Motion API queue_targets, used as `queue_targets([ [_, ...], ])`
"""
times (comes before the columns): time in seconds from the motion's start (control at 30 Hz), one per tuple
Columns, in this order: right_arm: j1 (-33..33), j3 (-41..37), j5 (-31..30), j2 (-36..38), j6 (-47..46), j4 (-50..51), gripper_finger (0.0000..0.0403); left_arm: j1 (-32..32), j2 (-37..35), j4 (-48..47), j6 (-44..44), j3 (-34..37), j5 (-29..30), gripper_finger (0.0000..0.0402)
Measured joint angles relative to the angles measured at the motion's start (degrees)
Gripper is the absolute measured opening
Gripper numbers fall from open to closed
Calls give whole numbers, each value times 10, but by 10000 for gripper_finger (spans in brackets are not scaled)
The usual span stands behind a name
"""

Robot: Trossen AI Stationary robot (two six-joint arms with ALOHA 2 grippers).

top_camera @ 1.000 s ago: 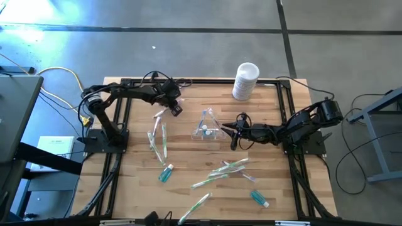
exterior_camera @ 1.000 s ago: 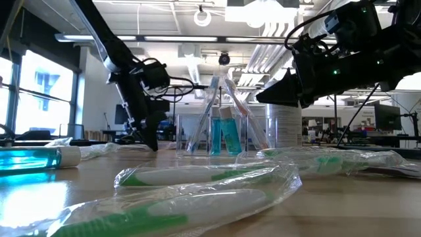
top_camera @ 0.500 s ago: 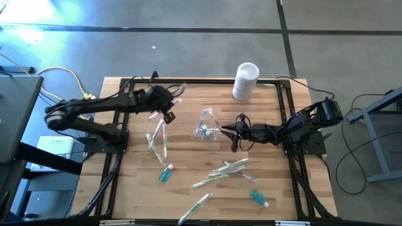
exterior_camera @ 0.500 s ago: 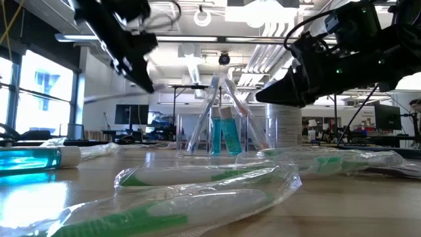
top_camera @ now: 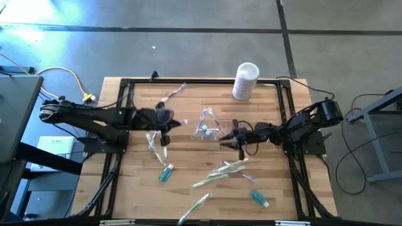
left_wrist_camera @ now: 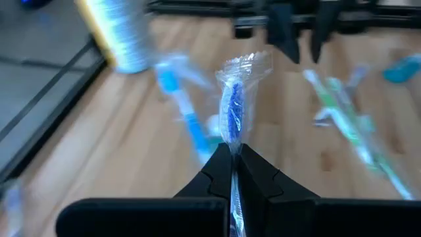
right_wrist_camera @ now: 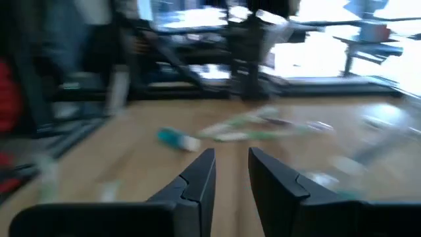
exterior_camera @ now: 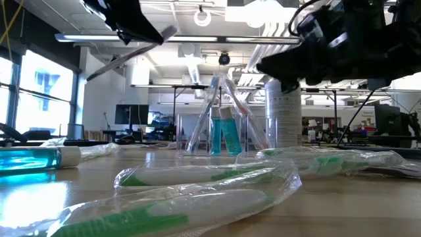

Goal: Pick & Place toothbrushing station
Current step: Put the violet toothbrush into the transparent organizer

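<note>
Left wrist view shows jaws pinching wrapped toothbrush [left_wrist_camera: 233, 115].

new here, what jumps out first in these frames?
The left gripper, shut on a wrapped blue toothbrush, held off the table left of the clear cup. That cup stands mid-table with teal tubes and brushes in it. Wrapped toothbrushes litter the wood; the right gripper hovers by the cup, holding nothing.
</note>
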State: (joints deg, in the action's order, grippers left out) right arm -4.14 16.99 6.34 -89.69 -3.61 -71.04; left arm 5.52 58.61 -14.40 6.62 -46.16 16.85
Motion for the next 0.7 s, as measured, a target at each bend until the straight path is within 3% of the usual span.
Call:
queue_targets([
  [0.1,0,2,30,0,4,-15,83,32,24,57,-14,14,-7,0],
  [0.27,-4,33,-20,0,3,13,97,56,64,110,-19,16,-8,0],
  [0.5,-4,122,-58,0,23,143,185,54,116,178,-49,17,-40,0],
  [0.7,-4,177,-91,0,50,166,235,54,140,207,-64,17,-55,0],
])
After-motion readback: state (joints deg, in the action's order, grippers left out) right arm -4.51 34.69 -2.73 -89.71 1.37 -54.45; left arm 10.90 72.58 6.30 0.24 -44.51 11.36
